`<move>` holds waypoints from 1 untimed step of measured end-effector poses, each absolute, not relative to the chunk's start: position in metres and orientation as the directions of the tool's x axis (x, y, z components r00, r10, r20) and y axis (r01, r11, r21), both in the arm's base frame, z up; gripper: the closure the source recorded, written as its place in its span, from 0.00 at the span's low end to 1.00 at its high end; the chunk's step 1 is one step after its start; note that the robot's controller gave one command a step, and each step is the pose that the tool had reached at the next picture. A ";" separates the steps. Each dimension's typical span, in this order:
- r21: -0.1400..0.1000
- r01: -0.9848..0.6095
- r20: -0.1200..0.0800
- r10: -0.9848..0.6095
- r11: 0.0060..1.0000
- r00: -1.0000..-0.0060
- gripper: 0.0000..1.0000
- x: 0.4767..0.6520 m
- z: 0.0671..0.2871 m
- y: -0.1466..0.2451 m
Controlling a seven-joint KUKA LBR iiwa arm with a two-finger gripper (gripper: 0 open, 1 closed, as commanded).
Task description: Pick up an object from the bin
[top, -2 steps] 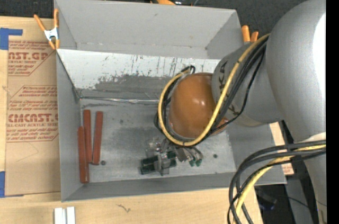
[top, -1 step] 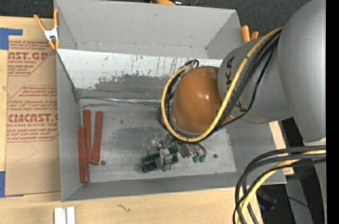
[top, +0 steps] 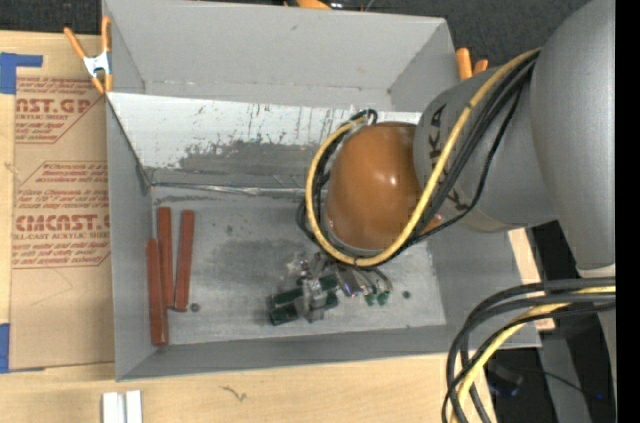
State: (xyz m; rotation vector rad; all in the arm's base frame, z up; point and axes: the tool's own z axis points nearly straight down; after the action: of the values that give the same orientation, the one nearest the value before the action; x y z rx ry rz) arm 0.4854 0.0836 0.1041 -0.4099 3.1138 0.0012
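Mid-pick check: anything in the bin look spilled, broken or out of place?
Nothing stands out. The red-brown sticks lie roughly parallel near the left wall of the bin. The dark green and black gripper sits near the front, below the orange wrist cover. The back wall is scuffed, apparently ordinary wear.

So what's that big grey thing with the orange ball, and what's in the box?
One camera looks down from above, slightly sideways. The grey bulk from the right is a robot arm; the orange dome is a cover on its wrist, ringed by cables. Beneath it the gripper sits low in the grey metal bin. Three reddish-brown sticks lie near the left wall. Whether it holds anything, I cannot tell.
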 end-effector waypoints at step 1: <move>0.000 -0.258 -0.003 -0.258 0.966 -0.966 1.00 0.486 0.131 0.084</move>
State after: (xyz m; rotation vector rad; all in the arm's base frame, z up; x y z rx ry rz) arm 0.4855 0.0842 0.1308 -0.4092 3.1123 0.0006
